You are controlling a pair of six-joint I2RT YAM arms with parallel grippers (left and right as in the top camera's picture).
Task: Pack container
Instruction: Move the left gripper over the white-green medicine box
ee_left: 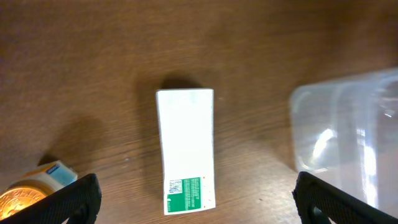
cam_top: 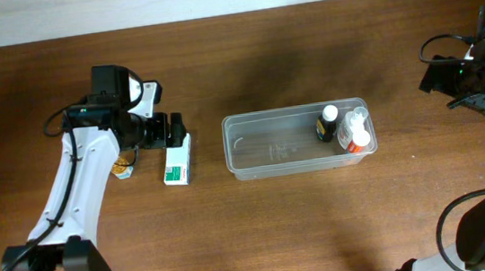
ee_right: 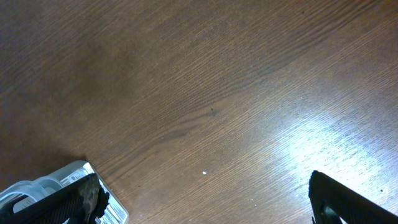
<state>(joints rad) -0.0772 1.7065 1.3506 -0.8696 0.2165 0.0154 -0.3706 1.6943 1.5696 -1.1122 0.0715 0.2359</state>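
Bottles (cam_top: 328,125) stand at the container (cam_top: 267,155) end farthest from my left claw (cam_top: 168,131), which hangs released over a box (ee_left: 185,143).

Dim warm light, white glare on the table (ee_right: 323,143) ahead of the right claw (ee_right: 214,202), fingertips (ee_right: 74,202) blurred.

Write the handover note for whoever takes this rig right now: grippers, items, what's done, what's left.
Left gripper: open, empty, above the white-and-green box.
Right gripper: open, empty, over the table at far right.
Container: mid-table, holding a dark bottle, a clear bottle and an orange bottle at its right end.
Done: three bottles packed.
Left: the box and a small gold-topped jar, both lying left of the container.
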